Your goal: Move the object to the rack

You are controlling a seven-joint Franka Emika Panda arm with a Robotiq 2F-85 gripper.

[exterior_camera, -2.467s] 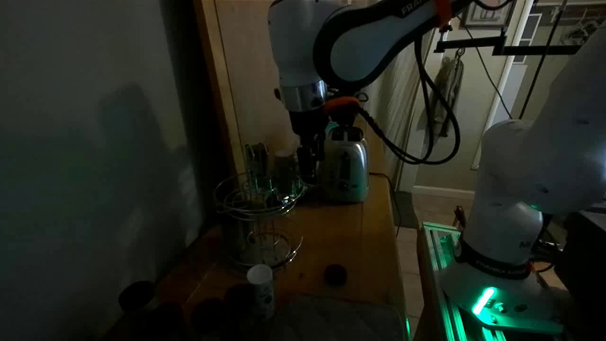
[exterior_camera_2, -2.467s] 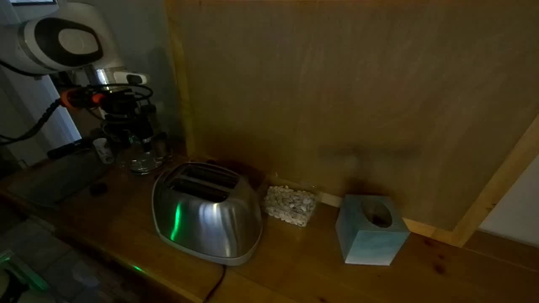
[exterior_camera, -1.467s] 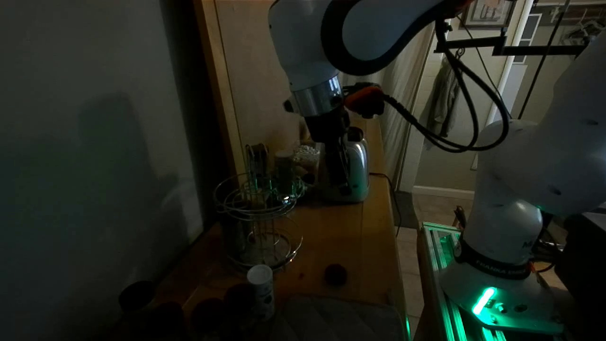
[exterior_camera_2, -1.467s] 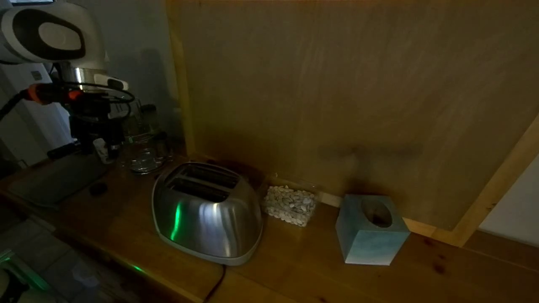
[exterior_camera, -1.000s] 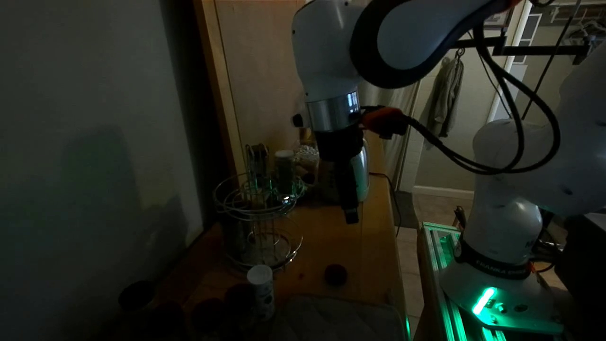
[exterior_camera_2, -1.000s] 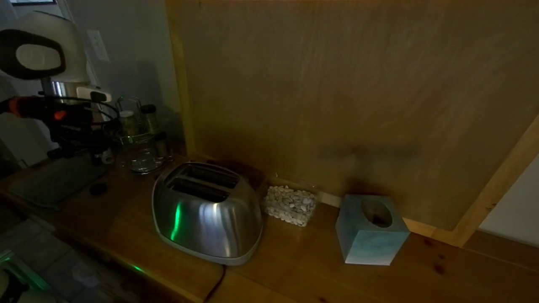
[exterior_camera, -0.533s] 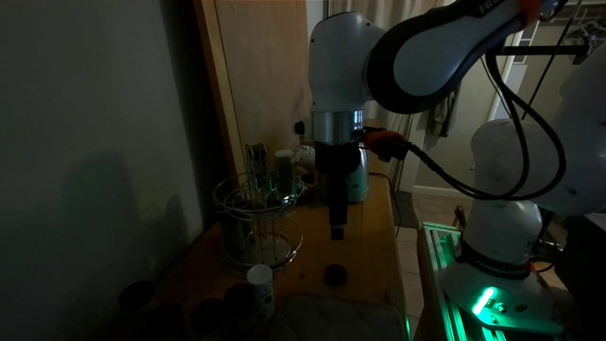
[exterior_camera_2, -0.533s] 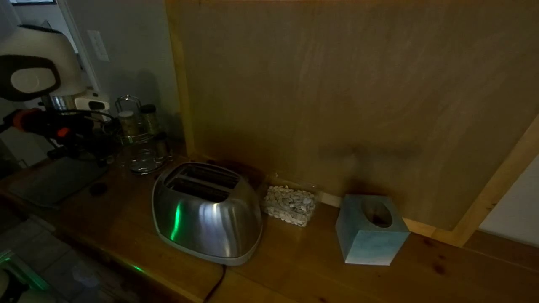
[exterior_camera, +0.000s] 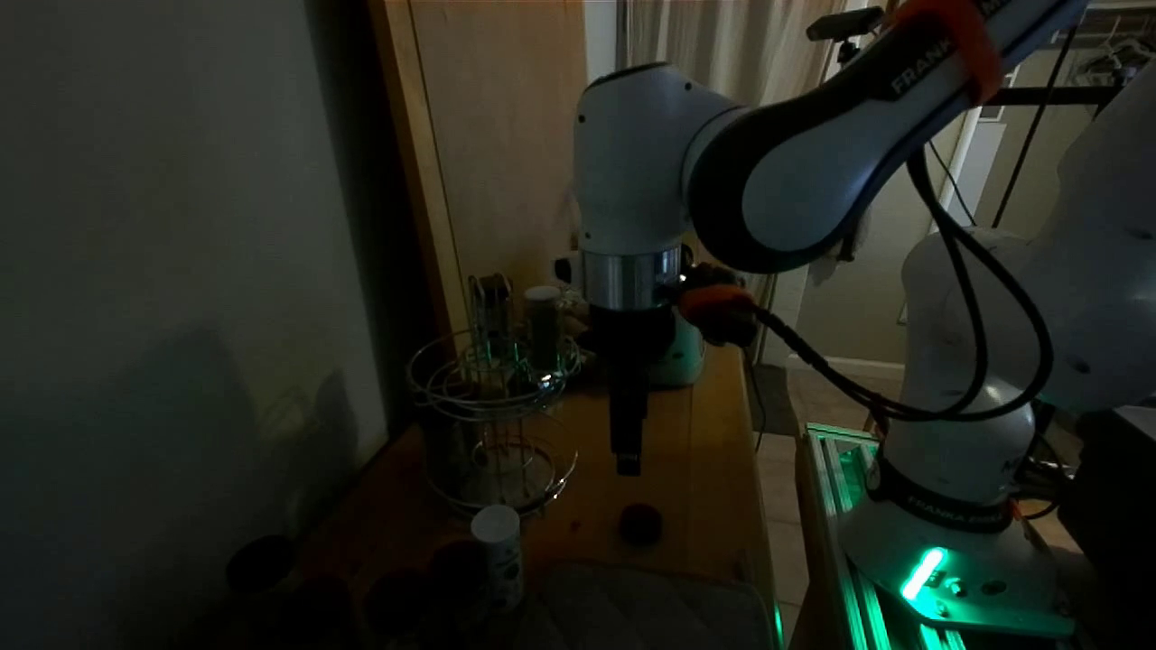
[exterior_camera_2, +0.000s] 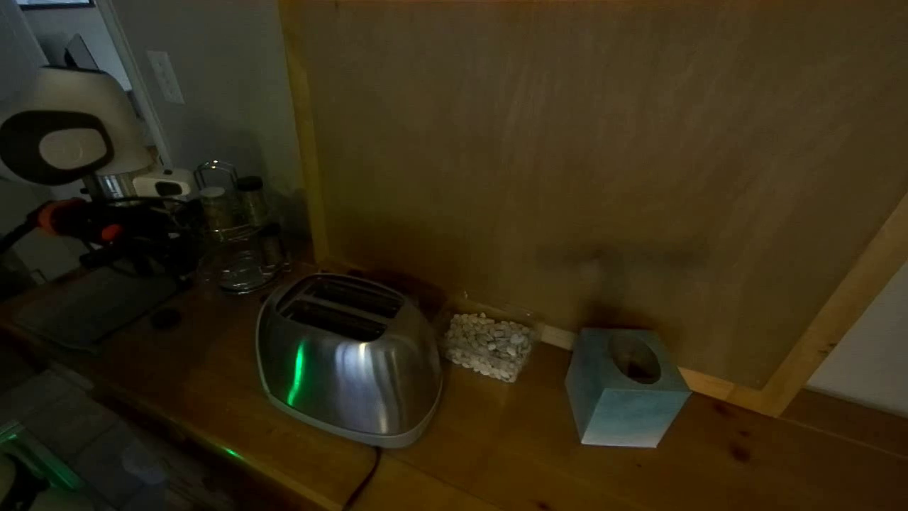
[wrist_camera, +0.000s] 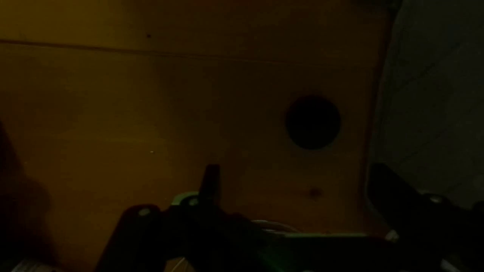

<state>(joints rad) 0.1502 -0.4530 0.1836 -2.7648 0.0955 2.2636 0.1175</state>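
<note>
Left of the fingers in an exterior view, the two-tier rack (exterior_camera: 545,388) of thin, shiny wire holds a pale-capped jar (exterior_camera: 544,332) upright in its upper ring, whose rim presumably keeps things from sliding off. Below and left of the fingers, a pale printed cup (exterior_camera: 498,546) stands upright. The fingers (exterior_camera: 628,424) point downward, and the wrist view shows them spread with nothing between — probably ready to straddle the target. That dark, round object (exterior_camera: 640,524) rests on the wooden counter (exterior_camera: 691,465) just below their tips, untouched; its material is too dim to tell. Nearer the camera than the fingers lies a grey, quilted-looking mat (exterior_camera: 650,609) — and right of them, a rounded metal toaster (exterior_camera_2: 355,390).
</note>
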